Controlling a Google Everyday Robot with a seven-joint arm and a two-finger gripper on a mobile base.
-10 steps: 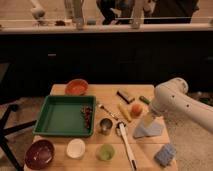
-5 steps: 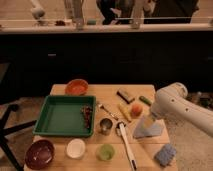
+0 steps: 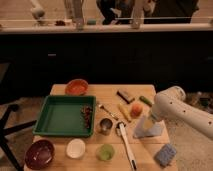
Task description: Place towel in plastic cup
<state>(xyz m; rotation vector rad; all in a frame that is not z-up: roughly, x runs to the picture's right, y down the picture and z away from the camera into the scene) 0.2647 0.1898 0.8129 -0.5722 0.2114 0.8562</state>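
While the white arm's gripper (image 3: 146, 121) hung low at the right of the frame, directly over the pale blue-grey folded cloth towel (image 3: 151, 132) on the wooden table (image 3: 107, 91), the step in hand looked like the grasp; whether it had closed on the cloth could not be told. The small light green translucent plastic cup (image 3: 105, 152) stood at lower centre, well apart to the left. Next would come a secure pinch, a lift, and a carry leftward over the long white-handled utensil (image 3: 127, 147).
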